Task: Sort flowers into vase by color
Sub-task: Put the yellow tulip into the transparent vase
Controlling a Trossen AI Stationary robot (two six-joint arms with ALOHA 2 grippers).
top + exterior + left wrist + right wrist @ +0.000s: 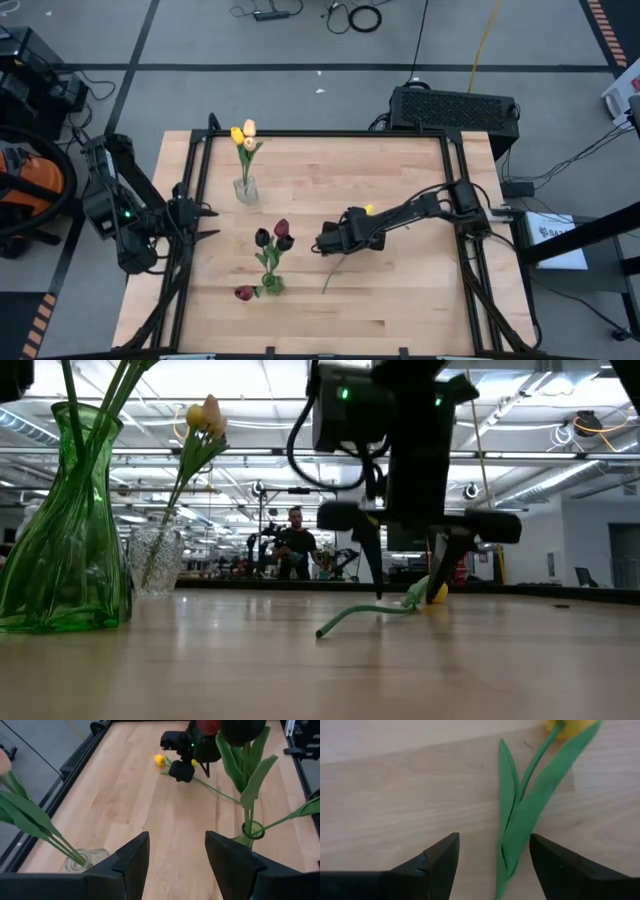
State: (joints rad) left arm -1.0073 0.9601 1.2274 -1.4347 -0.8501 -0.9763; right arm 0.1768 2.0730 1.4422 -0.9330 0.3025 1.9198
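A yellow tulip (340,266) lies flat on the table, head (368,210) toward the far right and stem toward the near edge. My right gripper (330,243) stands over it pointing down, open, with one finger on each side of the stem and leaves (516,832), apart from them. The low view shows that gripper (408,585) above the stem (362,616). A clear vase (245,189) holds a yellow and a cream tulip. A green vase (272,284) holds dark red tulips, one of them drooping low (243,293). My left gripper (205,222) waits open at the table's left edge.
Black rails (192,200) frame the table on the left, right and far sides. The green vase (250,831) stands a short way left of my right gripper (187,752). Bare wood lies between the vases and across the near right part. A person (294,545) stands far behind the table.
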